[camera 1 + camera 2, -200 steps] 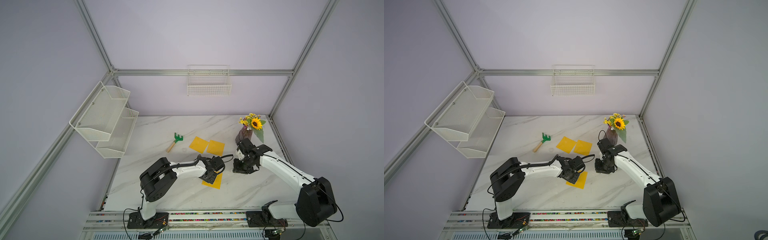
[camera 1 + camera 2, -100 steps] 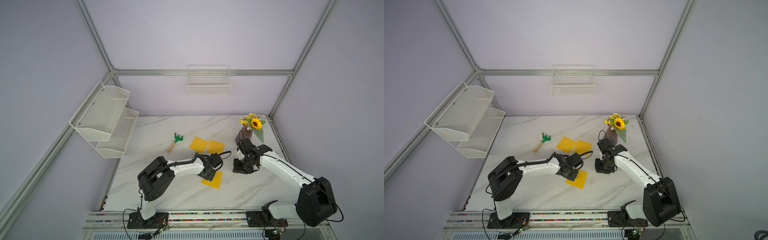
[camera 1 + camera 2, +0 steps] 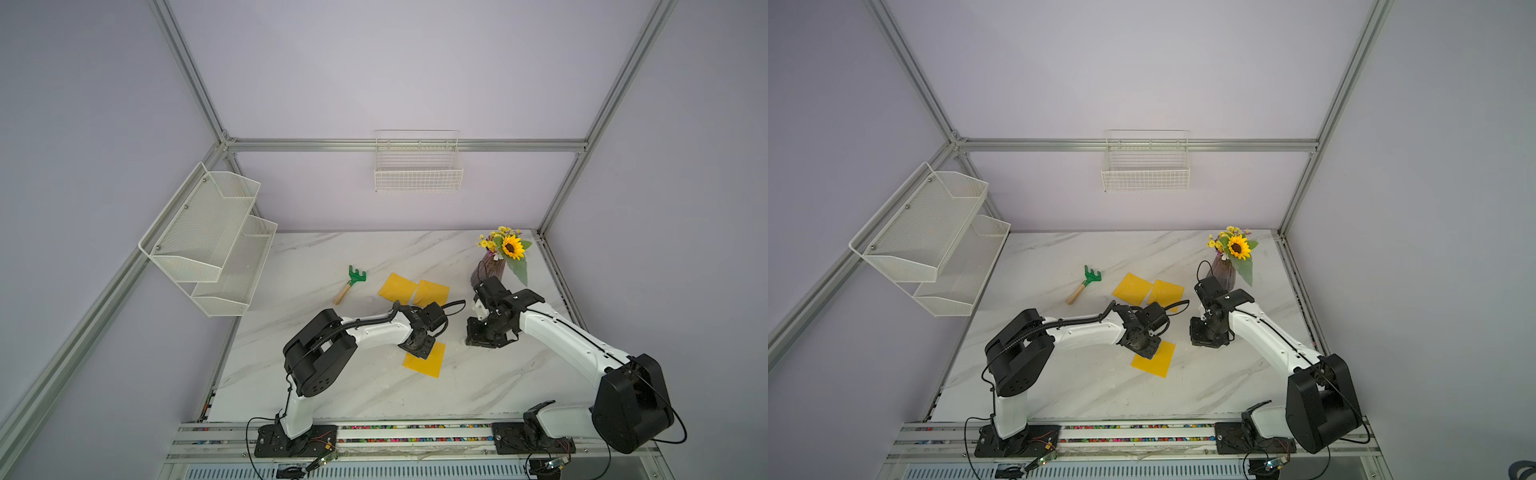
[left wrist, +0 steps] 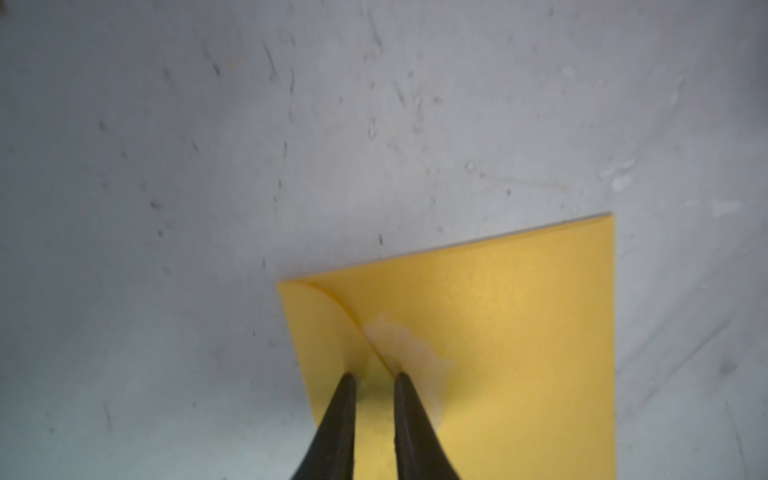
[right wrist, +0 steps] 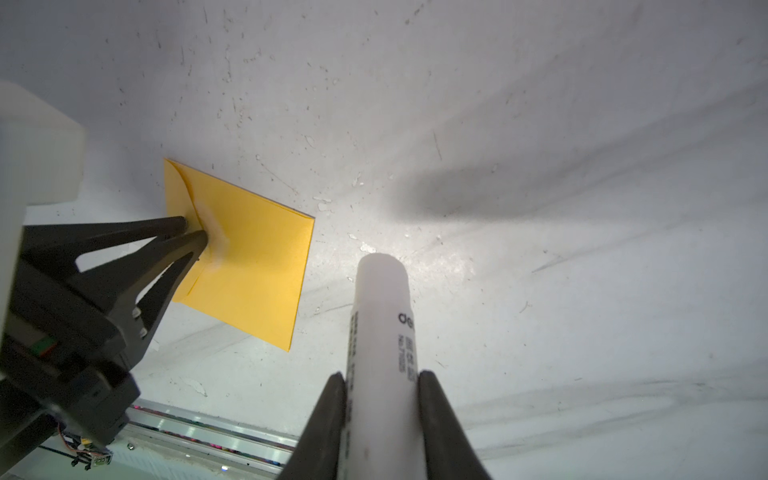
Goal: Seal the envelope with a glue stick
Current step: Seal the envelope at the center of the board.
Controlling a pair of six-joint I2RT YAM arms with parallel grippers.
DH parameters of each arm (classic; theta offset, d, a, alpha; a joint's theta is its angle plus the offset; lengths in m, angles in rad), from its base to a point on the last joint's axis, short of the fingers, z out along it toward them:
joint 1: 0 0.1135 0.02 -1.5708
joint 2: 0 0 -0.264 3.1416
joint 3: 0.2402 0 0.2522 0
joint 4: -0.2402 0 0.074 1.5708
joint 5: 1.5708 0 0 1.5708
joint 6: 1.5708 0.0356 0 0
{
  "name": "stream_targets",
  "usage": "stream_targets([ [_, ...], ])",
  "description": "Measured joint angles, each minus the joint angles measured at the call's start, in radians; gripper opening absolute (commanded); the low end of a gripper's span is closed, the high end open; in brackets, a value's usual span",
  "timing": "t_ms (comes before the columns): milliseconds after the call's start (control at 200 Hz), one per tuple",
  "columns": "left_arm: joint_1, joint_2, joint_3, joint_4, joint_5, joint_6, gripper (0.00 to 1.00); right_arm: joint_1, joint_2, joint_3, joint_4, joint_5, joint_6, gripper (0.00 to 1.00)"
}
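The right gripper (image 5: 382, 376) is seen clamped on the glue stick (image 5: 380, 299), with one black finger pressed against each side of the white printed tube. The tube is pointed down at the marble table (image 5: 540, 124). Whether its rounded end touches the surface cannot be told. The left gripper (image 4: 374, 376) is held with only a narrow gap between its jaws, and nothing is gripped between them. Both tips are set down on the yellow envelope (image 4: 519, 332), at the curved edge of its flap (image 4: 324, 328) and beside a pale smear (image 4: 409, 353). In the right wrist view the same tips are shown from the side, resting on the envelope (image 5: 249, 266), and the glue stick is seen near the envelope's edge but apart from it. The flap and the smear are shown only in the wrist views. In both top views the envelope (image 3: 428, 363) appears as a plain yellow rectangle partly covered by the left gripper (image 3: 417, 349), and the glue stick is hidden beneath the right gripper (image 3: 482, 343). Only the top views show the things farther back on the table: two more yellow sheets (image 3: 398, 286), a toy rake (image 3: 351, 282) and a vase of flowers (image 3: 490, 270).
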Motion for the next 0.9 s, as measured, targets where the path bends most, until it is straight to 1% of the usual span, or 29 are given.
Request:
stream_targets([
  [160,0.000,-0.002,-0.003,0.005,0.001,0.000,0.19,0.000,0.000,0.000,0.000,0.000,0.000,0.00],
  [320,0.000,-0.010,-0.012,0.016,0.002,0.001,0.23,0.000,0.000,0.000,0.000,0.000,-0.001,0.00],
  [440,0.000,-0.026,-0.013,0.016,-0.001,0.003,0.23,0.000,0.000,0.000,0.000,0.000,0.000,0.00],
  [690,0.012,-0.047,-0.003,0.012,-0.016,0.014,0.19,0.000,0.000,0.000,0.000,-0.001,0.000,0.00],
  [900,0.032,-0.004,0.051,0.005,-0.021,0.019,0.18,0.000,0.000,0.000,0.000,-0.001,0.000,0.00],
])
